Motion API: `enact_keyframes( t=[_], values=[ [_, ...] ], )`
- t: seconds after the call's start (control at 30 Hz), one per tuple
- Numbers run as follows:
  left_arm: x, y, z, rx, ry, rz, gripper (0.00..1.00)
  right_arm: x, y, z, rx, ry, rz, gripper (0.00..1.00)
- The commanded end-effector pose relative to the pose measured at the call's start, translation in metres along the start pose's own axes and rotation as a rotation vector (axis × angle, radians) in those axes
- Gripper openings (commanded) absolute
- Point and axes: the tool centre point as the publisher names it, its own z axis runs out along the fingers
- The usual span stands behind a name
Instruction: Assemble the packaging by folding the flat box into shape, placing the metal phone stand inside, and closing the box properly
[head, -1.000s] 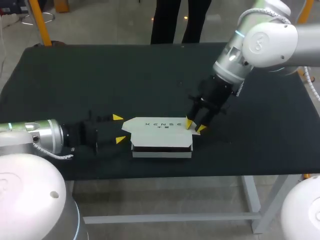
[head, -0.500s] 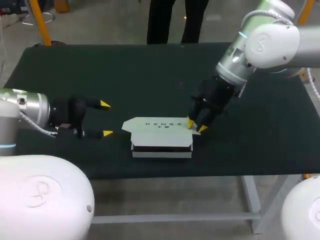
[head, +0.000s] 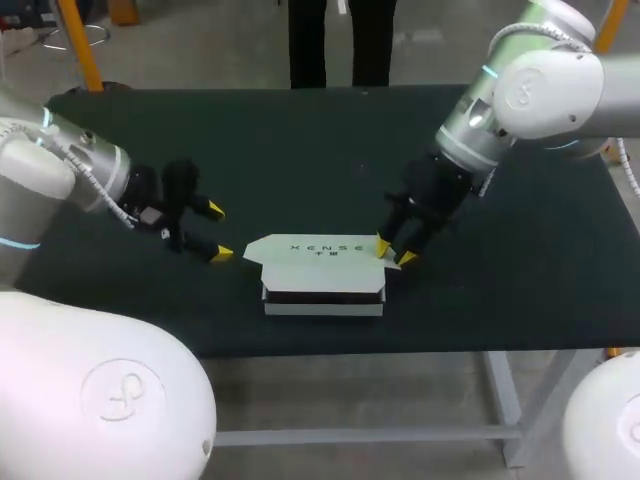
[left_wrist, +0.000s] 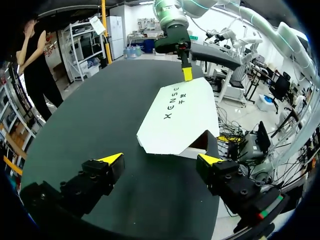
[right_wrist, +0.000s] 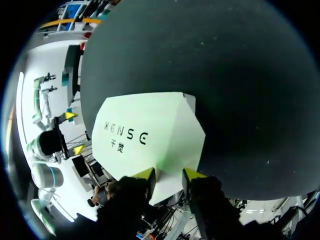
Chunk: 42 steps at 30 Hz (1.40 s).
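Left gripper (head: 218, 232) has backed away from the box's left end; right gripper (head: 394, 252) has stayed put.
The white cardboard box (head: 320, 265) sits near the front middle of the black table (head: 300, 150), lid down over it. The left jaws stand wide apart, just beside its left end and not touching it. The right jaws are a narrow gap apart, tips resting on the lid's right end.

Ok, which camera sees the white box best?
The head view: it shows the whole white box, its lid, front wall and the dark gap between. The left wrist view shows the lid and one open corner. The right wrist view shows only the lid's top.
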Motion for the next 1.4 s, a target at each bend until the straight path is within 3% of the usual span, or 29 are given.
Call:
enact_keyframes(
  t=[0.03, 0.17, 0.33, 0.4, 0.47, 1.0, 1.4],
  values=[
    [-0.002, -0.007, -0.003, -0.180, 0.168, -0.022, 1.00, -0.003, 0.000, 0.001, 0.003, 0.002, 0.001, 0.39],
    [0.000, -0.017, 0.002, -0.271, 0.120, -0.105, 1.00, -0.004, 0.000, 0.001, 0.001, 0.001, 0.004, 0.39],
    [-0.003, -0.031, 0.001, -0.344, 0.044, -0.331, 1.00, -0.005, 0.000, 0.001, -0.002, 0.005, 0.008, 0.39],
    [-0.013, -0.038, 0.002, -0.342, -0.009, -0.561, 1.00, -0.005, 0.000, 0.001, -0.002, 0.005, 0.009, 0.39],
    [-0.022, -0.039, 0.007, -0.372, -0.206, -0.757, 1.00, -0.005, 0.000, 0.001, -0.002, 0.005, 0.009, 0.39],
    [-0.022, -0.039, 0.007, -0.372, -0.206, -0.757, 1.00, -0.006, 0.000, 0.002, -0.016, 0.015, 0.007, 0.39],
    [-0.011, -0.047, 0.032, -0.415, -0.152, -1.062, 1.00, -0.008, -0.001, 0.003, -0.029, 0.026, 0.003, 0.39]
  ],
)
